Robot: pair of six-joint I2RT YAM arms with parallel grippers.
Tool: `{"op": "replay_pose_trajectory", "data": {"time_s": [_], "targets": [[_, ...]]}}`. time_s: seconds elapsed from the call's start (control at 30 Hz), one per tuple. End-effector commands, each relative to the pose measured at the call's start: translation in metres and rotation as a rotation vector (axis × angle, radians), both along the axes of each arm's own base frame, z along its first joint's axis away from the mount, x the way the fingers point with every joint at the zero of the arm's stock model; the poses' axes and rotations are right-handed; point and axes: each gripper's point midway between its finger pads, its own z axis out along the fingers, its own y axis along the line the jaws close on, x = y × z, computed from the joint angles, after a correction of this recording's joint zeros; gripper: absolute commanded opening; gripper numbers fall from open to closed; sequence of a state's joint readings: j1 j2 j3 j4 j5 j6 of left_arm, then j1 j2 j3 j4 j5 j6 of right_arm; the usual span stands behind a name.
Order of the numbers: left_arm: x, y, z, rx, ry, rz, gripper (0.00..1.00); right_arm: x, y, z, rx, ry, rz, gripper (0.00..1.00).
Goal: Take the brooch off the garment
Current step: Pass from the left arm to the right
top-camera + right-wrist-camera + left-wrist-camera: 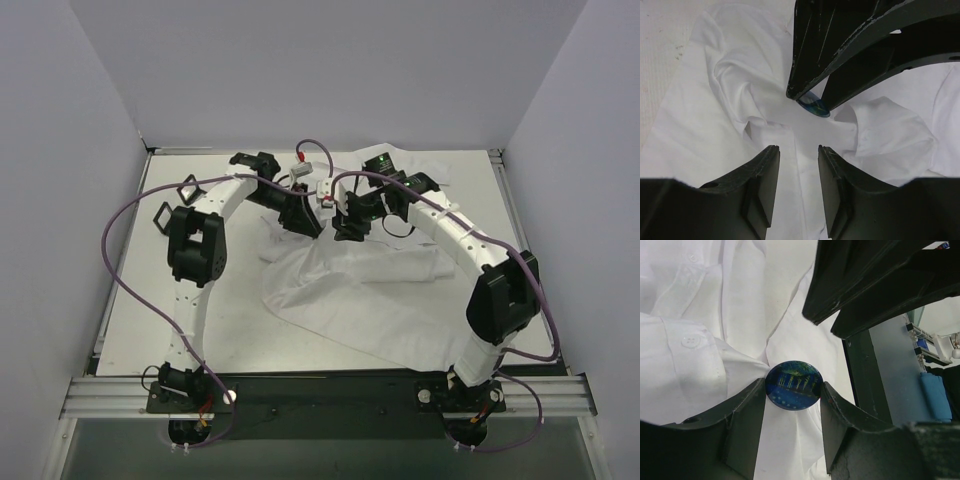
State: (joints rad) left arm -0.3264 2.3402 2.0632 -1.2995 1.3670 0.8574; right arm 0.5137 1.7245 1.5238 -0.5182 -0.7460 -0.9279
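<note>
Left wrist view catches what the top view hides under the arms: the left end effector (792, 392) clenched on the brooch (792, 384), a glossy round blue disc against the rumpled white garment (695, 355) on the table (160, 320). In the right wrist view only the brooch's rim peeks out, and the right end effector (799, 160) sits narrowly parted over a fold; whether it is pinching cloth, I can't tell.

Round glossy brooch (793, 385): deep blue ground, yellow-green tree-like streaks across the upper half, pale dots toward 7 o'clock. Thin-fabric collared shirt (715, 305): plain white. Round buttons (690, 341): white, matching the cloth. Flat tabletop (150, 300): off-white.
</note>
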Motion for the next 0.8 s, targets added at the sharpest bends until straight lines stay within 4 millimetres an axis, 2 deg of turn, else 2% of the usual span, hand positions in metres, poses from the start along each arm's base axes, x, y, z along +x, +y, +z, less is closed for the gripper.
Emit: {"op": "replay_pose_trajectory", "data": {"time_s": [0.0,0.33,0.77], "targets": [[-0.033,0.002,0.028,-0.008,0.159,-0.022,0.46,0.003,0.013,0.009,0.008,-0.04,0.055,0.38],[-0.041,-0.001,0.029,-0.001,0.163,-0.037,0.46,0.009,0.021,0.007,-0.02,-0.099,0.096,0.39],[-0.051,-0.005,0.035,-0.004,0.154,-0.057,0.46,0.006,0.025,-0.009,-0.075,-0.117,0.143,0.39]]}}
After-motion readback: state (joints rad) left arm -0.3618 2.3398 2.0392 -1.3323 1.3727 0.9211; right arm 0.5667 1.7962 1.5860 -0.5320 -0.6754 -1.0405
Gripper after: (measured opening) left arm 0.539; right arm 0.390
